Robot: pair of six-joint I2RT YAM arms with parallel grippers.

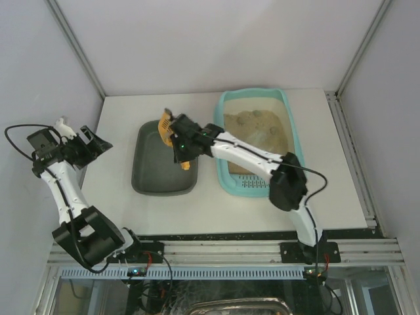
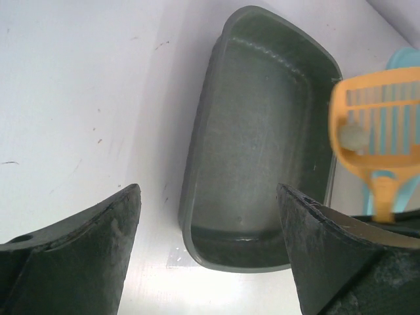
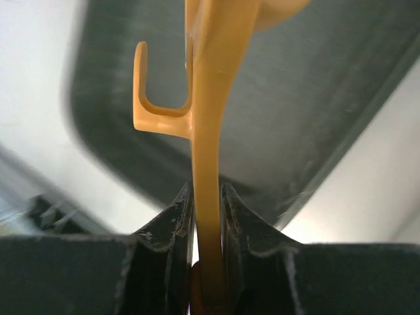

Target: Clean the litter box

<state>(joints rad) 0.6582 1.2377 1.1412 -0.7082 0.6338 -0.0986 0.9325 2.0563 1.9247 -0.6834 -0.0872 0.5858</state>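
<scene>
The light-turquoise litter box [image 1: 293,125] with beige litter [image 1: 256,134] and a few grey clumps stands at the right of the table. My right gripper [image 1: 178,146] is shut on the handle of an orange slotted scoop [image 1: 164,126], held over the dark grey-green tray [image 1: 164,161]. The scoop [image 2: 380,125] carries a grey clump [image 2: 353,138] in the left wrist view. In the right wrist view the handle [image 3: 210,164] is clamped between my fingers [image 3: 167,226]. My left gripper [image 1: 95,144] is open and empty, raised left of the tray.
The dark grey-green tray [image 2: 262,131] looks empty inside. White table top [image 1: 118,197] surrounds both trays. White enclosure walls and metal posts close in the back and sides. A metal rail runs along the near edge.
</scene>
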